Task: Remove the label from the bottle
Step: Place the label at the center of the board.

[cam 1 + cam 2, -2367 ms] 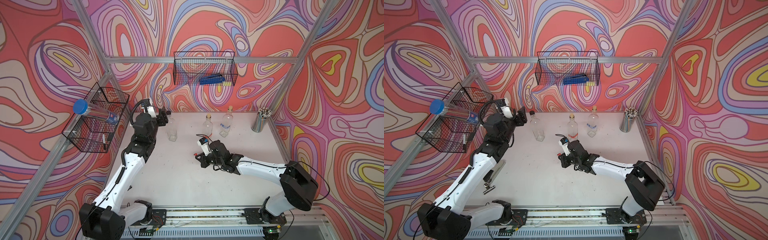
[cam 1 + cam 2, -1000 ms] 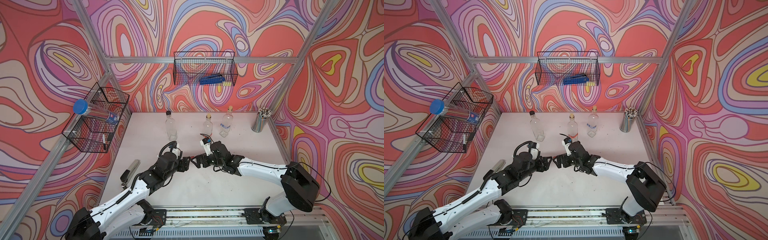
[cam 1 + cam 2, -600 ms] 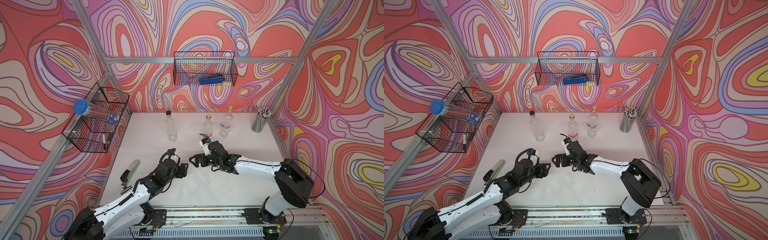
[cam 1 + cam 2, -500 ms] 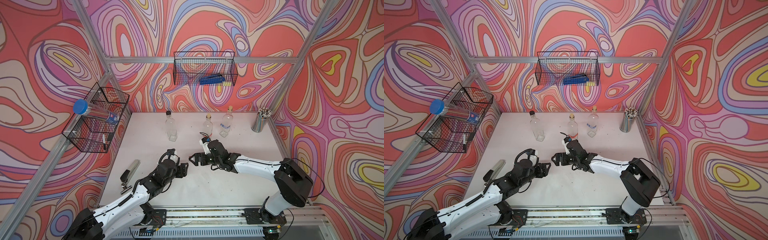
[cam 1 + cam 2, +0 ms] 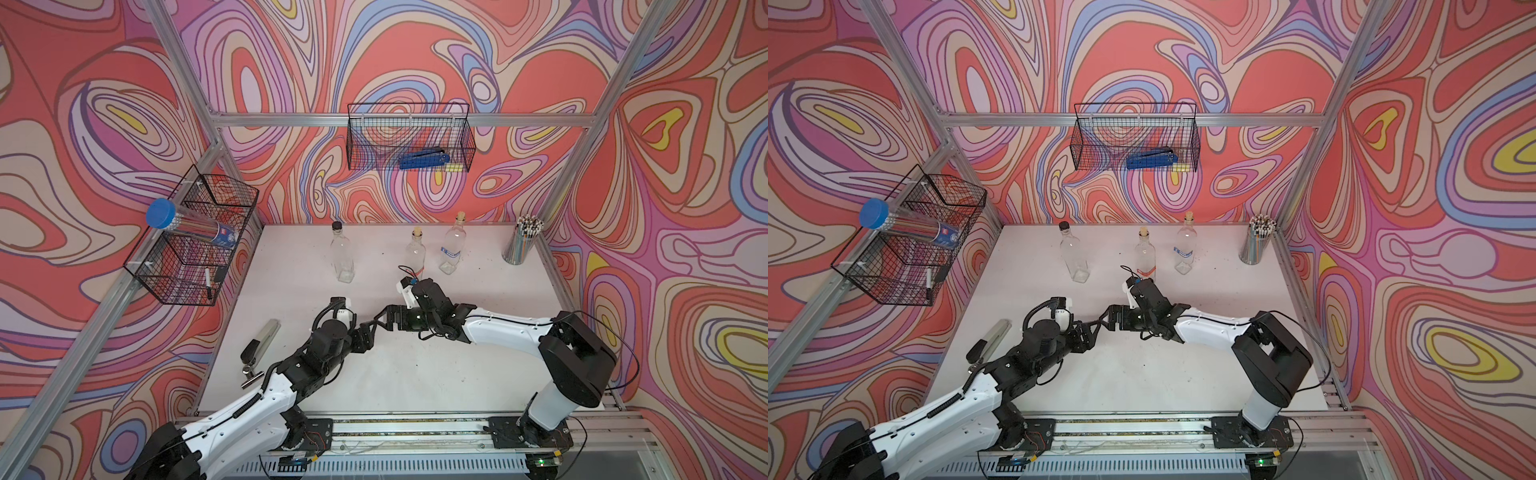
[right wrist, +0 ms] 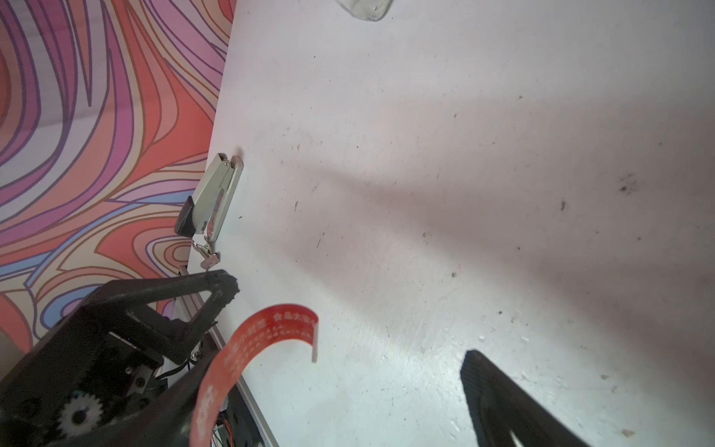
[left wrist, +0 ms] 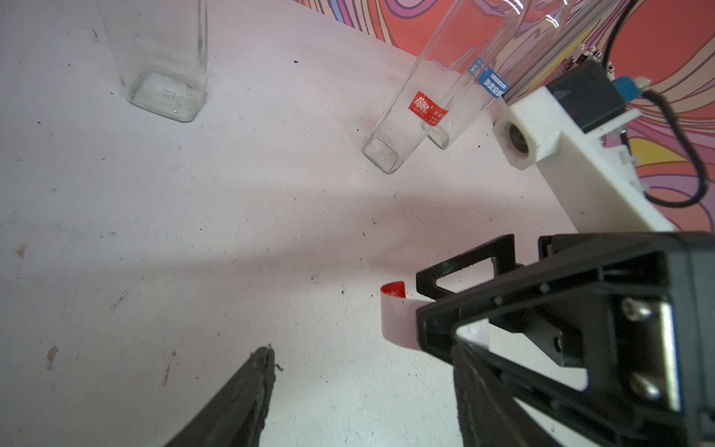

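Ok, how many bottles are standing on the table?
3, in a row at the table's back: a black-capped bottle, a corked bottle with a red label, a corked bottle with a blue label.

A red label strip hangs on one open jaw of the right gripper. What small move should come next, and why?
Probably close the left gripper on the label strip. The right gripper stands wide open, yet the strip clings to one of its jaws and curls free, so it seems stuck there. The left jaws are partly open, and the strip appears to lie between them.
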